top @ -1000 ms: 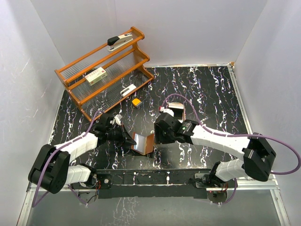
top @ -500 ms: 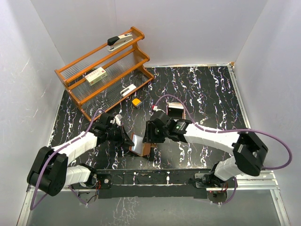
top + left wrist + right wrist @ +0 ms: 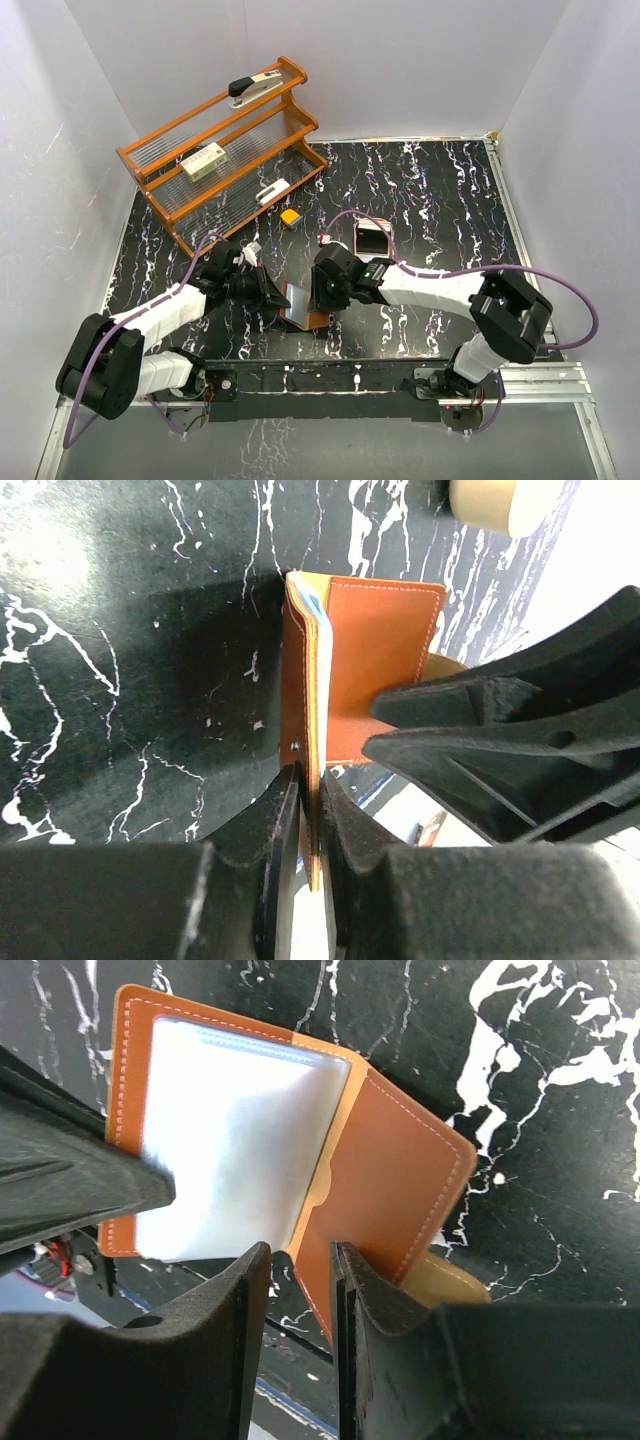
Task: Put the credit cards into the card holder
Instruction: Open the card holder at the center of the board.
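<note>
The brown wallet [image 3: 303, 304] stands open on its edge on the black marbled counter [image 3: 440, 200], at about 6 o'clock from the counter's middle and close to the arms' bases. The left gripper [image 3: 309, 815] is at the wallet's 9 o'clock, its jaws clamped on the thin edge of one flap. The right gripper [image 3: 300, 1285] is at 3 o'clock, its jaws a little apart astride the lower edge by the fold; whether they pinch it I cannot tell. The pale grey inner pocket [image 3: 235, 1150] faces the right wrist camera. A card [image 3: 373, 240] lies flat at the wallet's 1 o'clock, well apart from it.
</note>
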Tool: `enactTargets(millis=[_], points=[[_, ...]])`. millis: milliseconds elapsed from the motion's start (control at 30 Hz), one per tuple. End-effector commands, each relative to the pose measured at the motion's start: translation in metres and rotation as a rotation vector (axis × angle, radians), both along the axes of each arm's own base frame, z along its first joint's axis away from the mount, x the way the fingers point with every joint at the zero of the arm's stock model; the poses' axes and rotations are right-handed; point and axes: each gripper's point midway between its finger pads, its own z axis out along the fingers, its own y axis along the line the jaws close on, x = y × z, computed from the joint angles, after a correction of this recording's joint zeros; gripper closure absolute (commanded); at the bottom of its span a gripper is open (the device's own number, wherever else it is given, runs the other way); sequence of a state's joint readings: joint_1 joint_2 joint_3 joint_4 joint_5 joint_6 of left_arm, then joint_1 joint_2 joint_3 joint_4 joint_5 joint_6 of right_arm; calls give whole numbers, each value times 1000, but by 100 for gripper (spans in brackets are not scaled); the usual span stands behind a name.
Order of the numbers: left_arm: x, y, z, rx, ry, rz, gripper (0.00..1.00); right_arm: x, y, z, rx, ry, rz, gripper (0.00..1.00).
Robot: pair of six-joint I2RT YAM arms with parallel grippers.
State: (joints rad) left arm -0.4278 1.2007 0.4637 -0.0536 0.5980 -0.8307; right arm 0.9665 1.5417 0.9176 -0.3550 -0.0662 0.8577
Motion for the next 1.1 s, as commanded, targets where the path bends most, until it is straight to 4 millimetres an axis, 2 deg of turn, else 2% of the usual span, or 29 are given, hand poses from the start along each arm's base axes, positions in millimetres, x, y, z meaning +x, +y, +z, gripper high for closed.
enactTargets(millis=[0, 33, 200, 300, 433, 567, 633, 767, 900, 1000, 1067], points=[[-4, -13, 17, -126, -9, -13, 95, 9, 0, -8, -6, -63, 6, 72], [-5, -14, 16, -131, -10, -13, 100, 9, 0, -11, -11, -62, 7, 72], [-7, -14, 15, -137, -11, -29, 100, 8, -1, -25, -24, -53, 19, 72], [-9, -14, 14, -143, -9, -35, 91, 7, 1, -29, -23, -46, 28, 73], [-9, -18, 18, -181, -15, -37, 100, 5, 0, -34, -26, -42, 30, 73], [-10, -21, 20, -213, -16, -40, 100, 4, -1, -37, -28, -38, 33, 74], [-9, -21, 20, -211, -15, -36, 92, 4, -2, -38, -31, -36, 34, 74], [-9, -20, 20, -211, -20, -34, 96, 3, -2, -39, -29, -35, 34, 74], [-9, -20, 18, -209, -15, -32, 90, 3, -2, -41, -31, -32, 34, 74], [-9, -20, 17, -210, -16, -31, 98, 3, -2, -40, -29, -33, 32, 74], [-8, -21, 19, -218, -20, -30, 99, 4, -1, -39, -27, -35, 31, 74]])
